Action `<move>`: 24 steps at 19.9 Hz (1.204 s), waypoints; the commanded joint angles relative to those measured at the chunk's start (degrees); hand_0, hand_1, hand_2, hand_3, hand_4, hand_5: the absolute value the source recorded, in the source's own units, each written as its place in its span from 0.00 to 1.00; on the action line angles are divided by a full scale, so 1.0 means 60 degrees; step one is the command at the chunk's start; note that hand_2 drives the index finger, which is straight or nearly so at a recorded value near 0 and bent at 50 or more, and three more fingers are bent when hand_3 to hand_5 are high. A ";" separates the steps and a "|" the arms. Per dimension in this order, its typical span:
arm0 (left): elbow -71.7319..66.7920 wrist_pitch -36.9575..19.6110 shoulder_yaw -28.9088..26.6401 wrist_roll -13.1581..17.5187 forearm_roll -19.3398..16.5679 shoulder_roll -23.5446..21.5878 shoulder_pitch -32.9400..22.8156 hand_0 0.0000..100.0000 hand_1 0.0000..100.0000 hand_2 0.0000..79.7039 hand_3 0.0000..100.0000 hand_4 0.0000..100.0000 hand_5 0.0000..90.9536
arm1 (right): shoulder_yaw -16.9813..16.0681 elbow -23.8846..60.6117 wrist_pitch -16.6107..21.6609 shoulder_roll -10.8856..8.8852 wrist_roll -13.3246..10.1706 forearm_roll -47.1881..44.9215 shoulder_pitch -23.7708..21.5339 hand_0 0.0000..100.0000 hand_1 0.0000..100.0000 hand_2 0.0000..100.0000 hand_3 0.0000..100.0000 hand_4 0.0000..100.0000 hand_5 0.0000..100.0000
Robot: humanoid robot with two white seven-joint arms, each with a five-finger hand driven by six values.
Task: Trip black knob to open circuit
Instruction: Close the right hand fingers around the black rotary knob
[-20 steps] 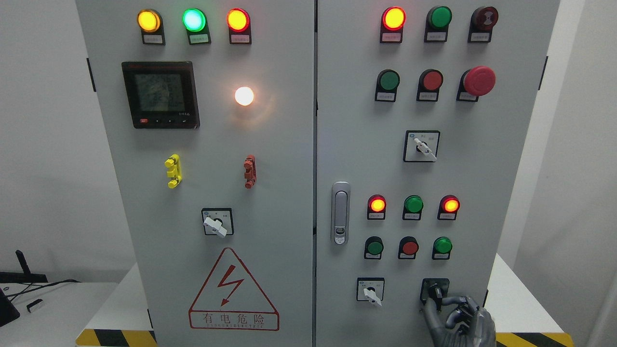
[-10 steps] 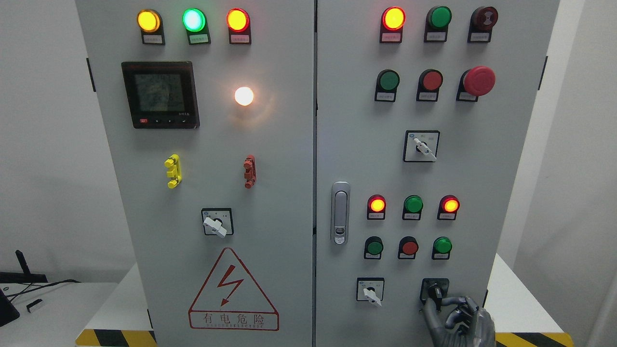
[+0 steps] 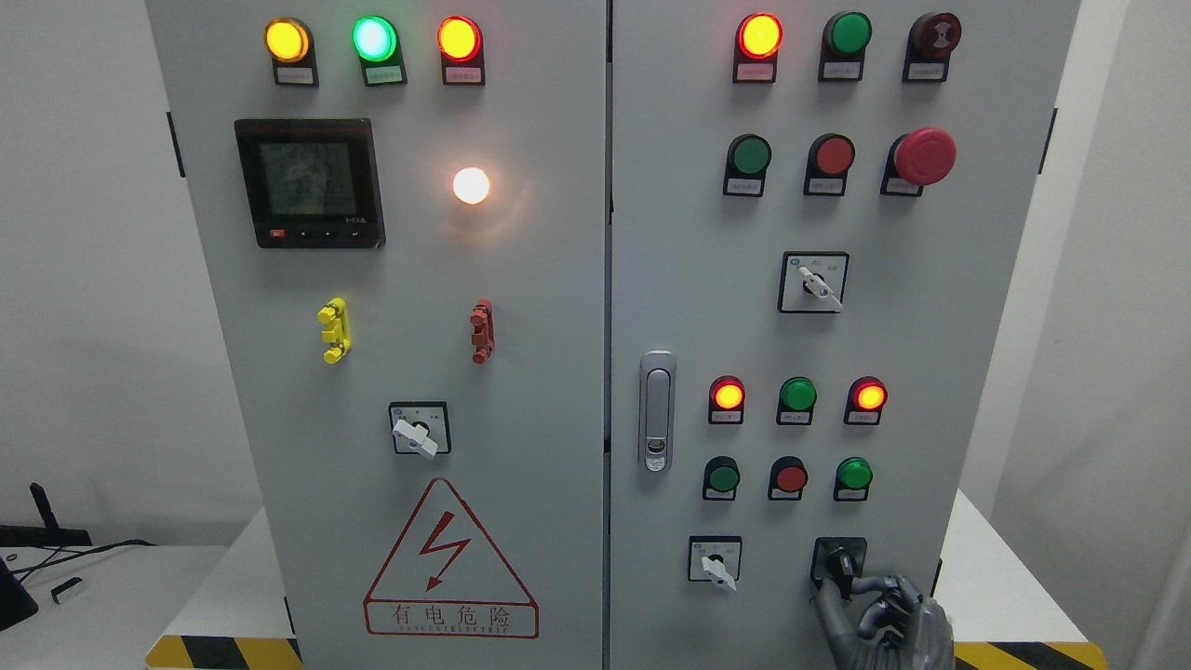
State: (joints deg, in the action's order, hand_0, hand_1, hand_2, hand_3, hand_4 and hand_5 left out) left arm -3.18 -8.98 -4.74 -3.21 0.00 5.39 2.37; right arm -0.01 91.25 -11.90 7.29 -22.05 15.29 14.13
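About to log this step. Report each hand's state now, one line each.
Left hand: not in view.
Right hand: at the panel's lower right, fingers curled around the black knob, gripping it.

One view is supplied, from the camera on the robot's head. It faces the front of a grey cabinet almost squarely, with a slight downward tilt: the cabinet's sides converge toward the bottom of the frame. The camera stands near; the two doors fill most of the frame and the cabinet's top is cut off. The seam between the doors runs vertically just right of centre. White wall shows at both edges, a table at lower left. No second view exists for overlap.
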 commanded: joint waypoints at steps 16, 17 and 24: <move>0.0003 0.0003 0.0000 0.0008 -0.0293 -0.0005 0.0000 0.12 0.39 0.00 0.00 0.00 0.00 | 0.0118 0.0012 0.0005 0.0000 -0.0016 -0.0248 0.0077 0.32 0.80 0.60 0.97 0.93 1.00; -0.0011 0.0003 0.0000 0.0008 -0.0293 -0.0005 0.0000 0.12 0.39 0.00 0.00 0.00 0.00 | 0.0147 0.0012 -0.0009 0.0000 -0.0016 -0.0248 0.0077 0.32 0.80 0.60 0.97 0.93 1.00; -0.0011 0.0003 0.0000 0.0008 -0.0293 -0.0005 0.0000 0.12 0.39 0.00 0.00 0.00 0.00 | 0.0309 0.0026 -0.0024 0.0000 -0.0001 -0.0644 0.0077 0.32 0.81 0.60 0.97 0.93 1.00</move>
State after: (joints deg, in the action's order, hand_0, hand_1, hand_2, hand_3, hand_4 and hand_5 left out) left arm -3.20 -8.98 -4.75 -3.21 0.00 5.39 2.37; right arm 0.00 91.34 -11.89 7.30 -22.35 12.56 14.58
